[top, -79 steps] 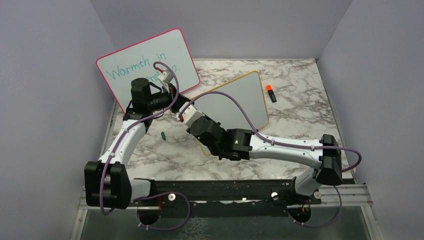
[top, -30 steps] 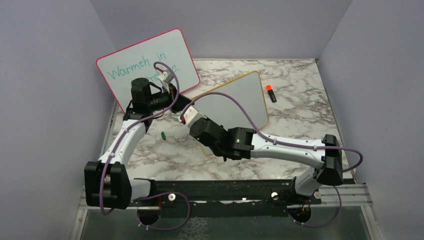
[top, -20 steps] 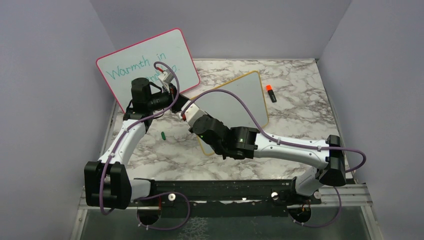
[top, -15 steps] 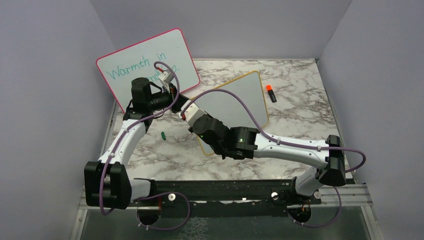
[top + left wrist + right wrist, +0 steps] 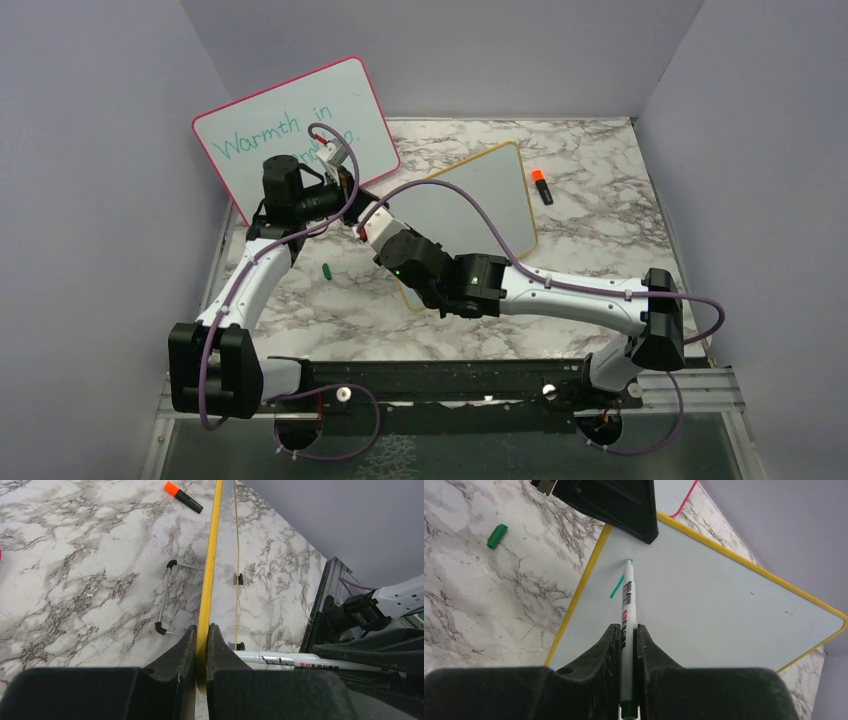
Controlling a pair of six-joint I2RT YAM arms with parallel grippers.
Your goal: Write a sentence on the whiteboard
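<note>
The yellow-framed whiteboard (image 5: 480,200) stands tilted mid-table; it also shows in the right wrist view (image 5: 724,615) and edge-on in the left wrist view (image 5: 210,565). My left gripper (image 5: 201,635) is shut on its yellow frame at the left corner. My right gripper (image 5: 626,632) is shut on a white marker (image 5: 627,600) whose teal tip touches the board near that corner. One short teal stroke (image 5: 616,587) is on the board; the sentence itself does not show. In the top view the right gripper (image 5: 372,232) is at the board's left end, by the left gripper (image 5: 345,185).
A pink-framed whiteboard (image 5: 300,125) reading "Warmth in" leans at the back left. A green marker cap (image 5: 327,269) lies on the marble left of the board. An orange-capped black marker (image 5: 541,186) lies to the board's right. Grey walls enclose the table.
The right arm shifted a little forward and back along the board's left end, with the marker still in it. The left arm and the board have not moved.
</note>
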